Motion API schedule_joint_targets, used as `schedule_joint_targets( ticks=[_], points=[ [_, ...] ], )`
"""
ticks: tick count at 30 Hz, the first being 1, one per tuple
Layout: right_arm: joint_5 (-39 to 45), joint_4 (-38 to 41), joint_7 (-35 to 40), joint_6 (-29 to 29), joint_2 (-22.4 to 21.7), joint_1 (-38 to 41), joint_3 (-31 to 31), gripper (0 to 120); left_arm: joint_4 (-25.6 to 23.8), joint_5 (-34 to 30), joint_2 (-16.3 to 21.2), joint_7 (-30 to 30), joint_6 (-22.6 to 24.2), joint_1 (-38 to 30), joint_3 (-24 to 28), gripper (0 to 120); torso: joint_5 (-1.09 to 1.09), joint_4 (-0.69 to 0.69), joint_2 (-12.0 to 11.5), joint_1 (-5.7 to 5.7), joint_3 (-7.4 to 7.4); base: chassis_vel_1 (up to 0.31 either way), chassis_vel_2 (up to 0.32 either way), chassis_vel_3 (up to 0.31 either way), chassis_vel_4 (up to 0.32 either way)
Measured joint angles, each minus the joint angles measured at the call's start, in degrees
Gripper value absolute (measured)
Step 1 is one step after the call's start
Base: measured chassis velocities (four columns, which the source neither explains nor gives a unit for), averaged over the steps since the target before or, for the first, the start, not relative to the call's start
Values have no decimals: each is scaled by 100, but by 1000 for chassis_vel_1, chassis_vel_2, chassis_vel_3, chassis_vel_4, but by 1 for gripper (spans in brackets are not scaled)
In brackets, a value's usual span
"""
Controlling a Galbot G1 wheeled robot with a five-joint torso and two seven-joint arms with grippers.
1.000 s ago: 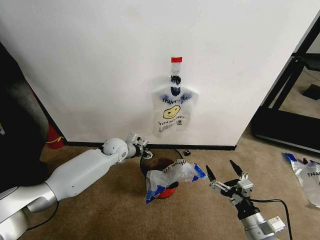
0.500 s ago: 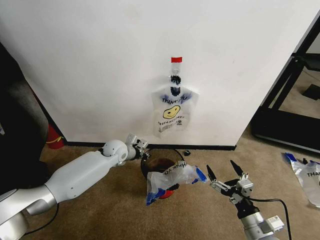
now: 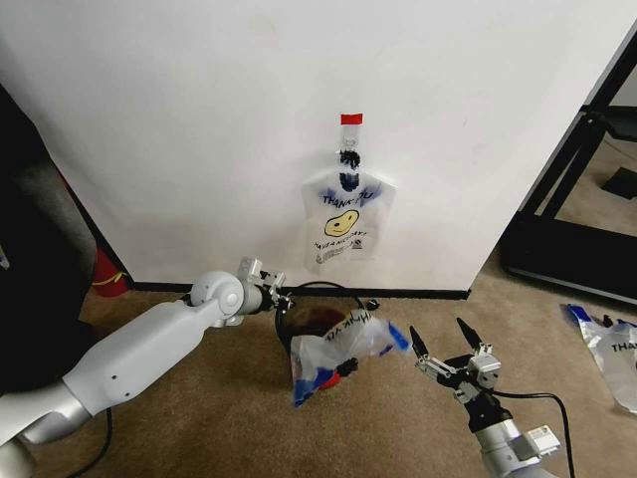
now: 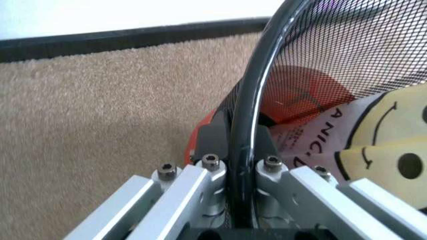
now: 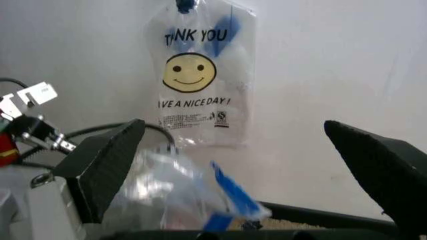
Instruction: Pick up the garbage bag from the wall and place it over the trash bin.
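The trash bin (image 3: 311, 311), a dark mesh bin with a red base, stands on the carpet by the wall. My left gripper (image 3: 278, 298) is shut on its rim (image 4: 241, 125), with one finger (image 4: 212, 150) on either side of the mesh edge. A garbage bag (image 3: 336, 351) lies crumpled over the bin's near side, its yellow smiley (image 4: 383, 150) showing close to the left wrist. My right gripper (image 3: 438, 334) hovers open just right of the bag, holding nothing, with its black fingers (image 5: 100, 165) spread wide.
A second bag of the same kind (image 3: 344, 221) hangs on the white wall under red tape (image 3: 351, 119). Another bag (image 3: 615, 351) lies on the carpet at far right. A black frame (image 3: 567, 249) stands at right, and a red cylinder (image 3: 106, 274) at left.
My left gripper has closed and risen a little with the bin's rim in it. The bag on the bin shifted slightly. The right gripper has barely moved.
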Motion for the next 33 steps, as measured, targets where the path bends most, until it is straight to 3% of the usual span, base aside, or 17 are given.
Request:
schedule_joint_targets(
  ticks=[5, 8, 16, 24, 33],
  points=[
    [-15, 0, 34, -33, 13, 16, -42, 100, -221, -282, -232, -696, -2, 491, -807, 0, 1, 0, 0, 0, 0, 0, 0, 0, 0],
    [-18, 4, 71, -70, 12, 39, -47, 100, -323, -559, -485, -1469, -62, 889, -1272, 0, 0, -1, 0, 0, 0, 0, 0, 0, 0],
    [-17, 17, 106, -100, 49, 33, -21, 100, -790, -900, -698, -2603, -600, 1694, -1755, 0, 0, 0, 0, 0, 0, 0, 0, 0, 0],
    [-60, 14, 101, -84, 137, -33, -28, 100, -1077, -488, -865, -3033, -1259, 2261, -2042, 0, 1, 1, 0, 0, 0, 0, 0, 0, 0],
    [-128, 44, 101, -82, 156, -73, -86, 100, -1176, -184, -1242, -3086, -1488, 2670, -2048, 0, 0, -1, 0, 0, 0, 0, 0, 0, 0]
  ],
)
